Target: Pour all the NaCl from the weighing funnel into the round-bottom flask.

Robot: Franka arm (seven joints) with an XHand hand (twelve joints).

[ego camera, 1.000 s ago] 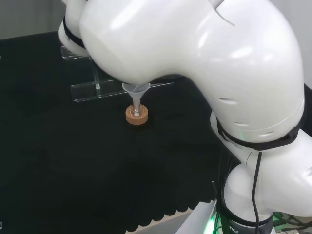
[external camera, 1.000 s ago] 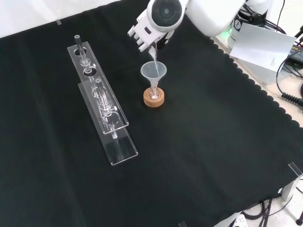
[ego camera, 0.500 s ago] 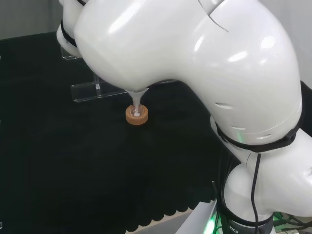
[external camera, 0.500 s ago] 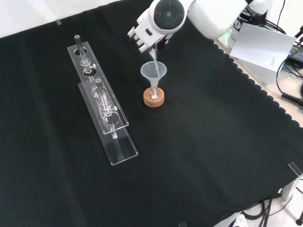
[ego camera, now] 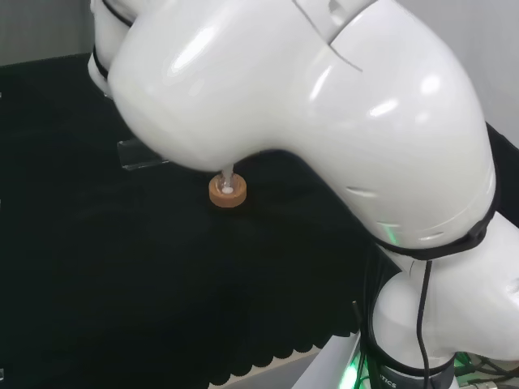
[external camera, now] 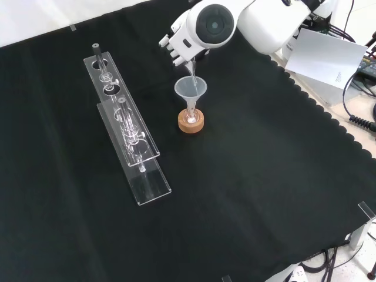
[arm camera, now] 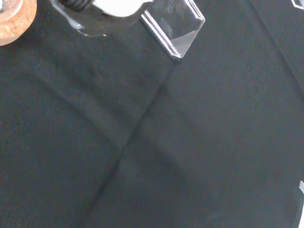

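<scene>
In the front view the hand (external camera: 178, 46) hangs just above a clear plastic funnel (external camera: 191, 89), its fingers curled round the clear weighing funnel (external camera: 190, 69). The weighing funnel slants steeply down, its tip inside the plastic funnel's mouth. That funnel sits in the neck of the small round-bottom flask (external camera: 191, 116), which rests on a cork ring (external camera: 191, 124). A little white powder shows in the flask in the head view, where the cork ring (ego camera: 228, 192) and the flask neck (ego camera: 229, 176) peek out under the arm's white link. The wrist view catches the cork ring's edge (arm camera: 13, 21).
Two clear acrylic racks (external camera: 126, 126) with glass tubes lie left of the flask in the front view; one rack's end (ego camera: 140, 154) shows in the head view, and a corner (arm camera: 183, 29) in the wrist view. White paper (external camera: 326, 59) lies past the cloth's scalloped edge.
In the head view the arm's big link has swung left and lower, covering the plastic funnel and most of the rack. In the front view the hand stays over the funnel.
</scene>
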